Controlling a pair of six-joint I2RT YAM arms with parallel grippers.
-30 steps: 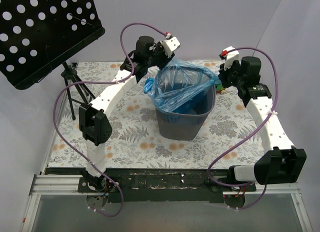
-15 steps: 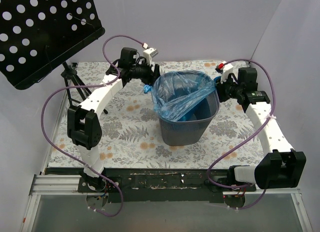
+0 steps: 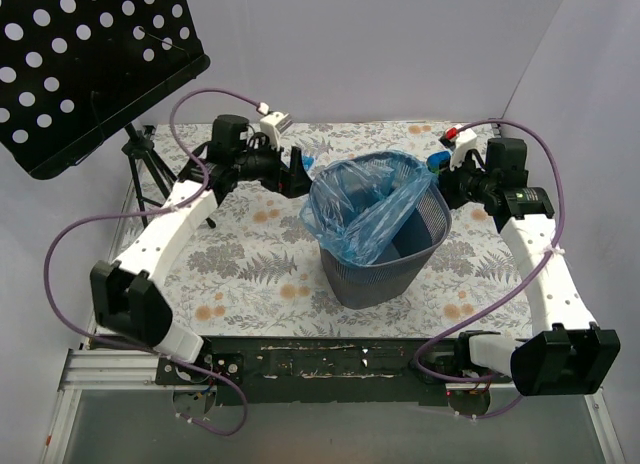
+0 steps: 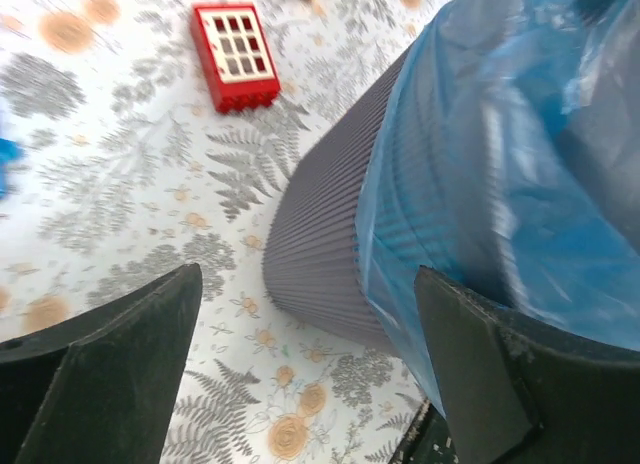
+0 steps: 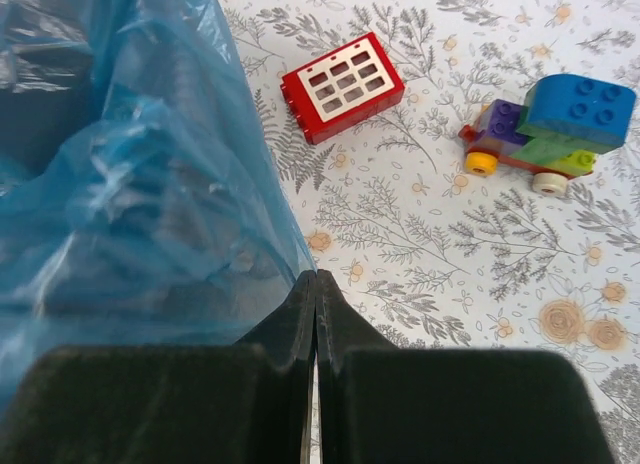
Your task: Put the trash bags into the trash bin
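Note:
The trash bin [image 3: 385, 259], a dark grey mesh basket, stands mid-table and leans to the right. The blue trash bag [image 3: 362, 206] lies crumpled inside it and hangs over its near-left rim. My left gripper [image 3: 298, 174] is just left of the bin, open and holding nothing. In the left wrist view its open jaws [image 4: 310, 374] frame the bin's wall [image 4: 320, 254] and the bag's overhang [image 4: 500, 164]. My right gripper [image 3: 441, 187] is at the bin's right rim. In the right wrist view it [image 5: 316, 276] is shut, with the bag's edge [image 5: 130, 184] running into its tip.
A black perforated music stand [image 3: 90, 64] on a tripod [image 3: 150, 179] fills the back left. A red window block [image 5: 342, 87] and a multicoloured toy-brick car [image 5: 550, 124] lie on the floral cloth behind the bin. The block [image 4: 235, 56] also shows in the left wrist view.
My left gripper opened, let go of the bag's left edge and drew back to the left. The bag sagged into the bin. The bin shifted forward and tipped right.

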